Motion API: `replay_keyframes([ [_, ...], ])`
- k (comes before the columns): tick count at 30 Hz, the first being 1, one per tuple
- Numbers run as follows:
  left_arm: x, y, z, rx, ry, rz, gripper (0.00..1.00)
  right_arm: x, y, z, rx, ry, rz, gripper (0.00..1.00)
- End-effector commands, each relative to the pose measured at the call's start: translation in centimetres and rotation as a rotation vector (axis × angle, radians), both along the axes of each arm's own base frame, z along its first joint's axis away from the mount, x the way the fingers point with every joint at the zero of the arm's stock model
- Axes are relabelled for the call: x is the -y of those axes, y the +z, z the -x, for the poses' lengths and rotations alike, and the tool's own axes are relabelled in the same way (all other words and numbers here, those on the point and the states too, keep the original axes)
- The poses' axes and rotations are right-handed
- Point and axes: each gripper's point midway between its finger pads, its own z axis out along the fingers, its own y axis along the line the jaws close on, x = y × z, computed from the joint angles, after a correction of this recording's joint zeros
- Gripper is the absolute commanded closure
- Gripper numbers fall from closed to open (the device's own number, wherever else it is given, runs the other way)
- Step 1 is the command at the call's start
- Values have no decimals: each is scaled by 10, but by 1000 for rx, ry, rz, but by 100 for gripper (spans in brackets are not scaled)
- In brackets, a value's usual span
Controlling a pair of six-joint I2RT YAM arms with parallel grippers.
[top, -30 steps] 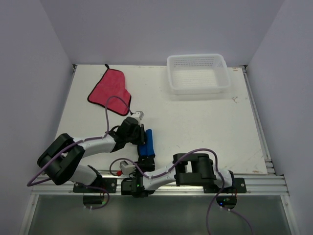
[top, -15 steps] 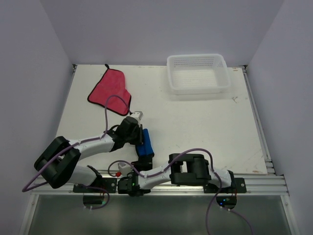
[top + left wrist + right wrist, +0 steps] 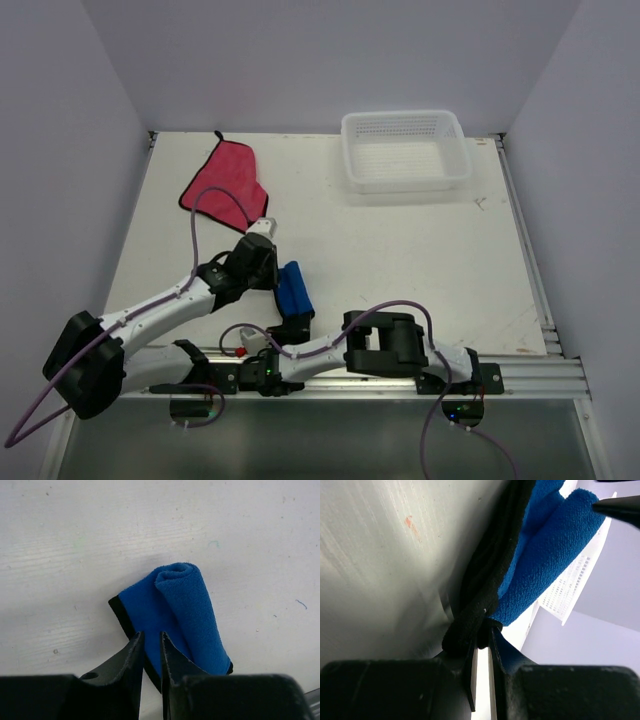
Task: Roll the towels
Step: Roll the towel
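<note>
The white tabletop (image 3: 400, 250) is scuffed, with faint specks and scratches on its surface. Three things lie on it. A pink-red towel (image 3: 225, 187) with dark edging is spread flat at the far left corner, its outline uneven. A white mesh basket (image 3: 404, 123) stands upright at the far edge, right of centre. A blue towel (image 3: 293, 288) lies near the near edge, well apart from both. It is partly rolled, with a flat dark-edged flap beside the roll.
</note>
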Motion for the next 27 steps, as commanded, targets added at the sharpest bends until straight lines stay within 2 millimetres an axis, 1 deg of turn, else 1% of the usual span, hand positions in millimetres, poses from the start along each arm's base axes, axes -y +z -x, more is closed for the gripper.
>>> replay_keyframes([
  [1, -7, 38, -14, 100, 59, 29, 78, 10, -76, 24, -293, -66, -8, 100],
  [2, -1, 47, -18, 137, 49, 66, 78, 10, -77, 24, -291, -67, -4, 100],
  [3, 2, 55, -19, 161, 38, 96, 78, 10, -78, 24, -293, -67, -3, 100],
  [4, 9, 67, -19, 188, 15, 143, 78, 10, -78, 24, -294, -69, -4, 100],
  [5, 14, 76, -22, 220, 6, 177, 77, 10, -79, 24, -294, -68, 0, 100],
  [8, 31, 90, -25, 243, -50, 245, 76, 11, -79, 23, -296, -73, 0, 100],
  [9, 35, 90, -25, 240, -69, 256, 76, 11, -79, 23, -296, -73, -2, 100],
  [10, 43, 83, -23, 207, -105, 264, 76, 11, -79, 23, -296, -74, 2, 100],
  [11, 48, 84, -26, 218, -114, 275, 76, 12, -79, 23, -299, -76, 2, 100],
  [13, 59, 75, -21, 185, -171, 302, 77, 12, -80, 22, -299, -81, -1, 100],
  [14, 62, 71, -20, 175, -181, 310, 77, 13, -80, 22, -300, -81, 3, 100],
  [15, 69, 70, -20, 174, -207, 333, 77, 13, -81, 22, -303, -85, 1, 100],
  [17, 74, 65, -19, 169, -225, 352, 77, 13, -81, 22, -306, -86, -1, 100],
  [18, 78, 60, -15, 149, -249, 363, 78, 14, -82, 22, -309, -89, 4, 100],
  [23, 86, 54, -9, 141, -299, 408, 78, 14, -84, 22, -318, -91, 9, 100],
  [27, 85, 35, -5, 94, -300, 382, 78, 15, -86, 23, -324, -92, 16, 100],
])
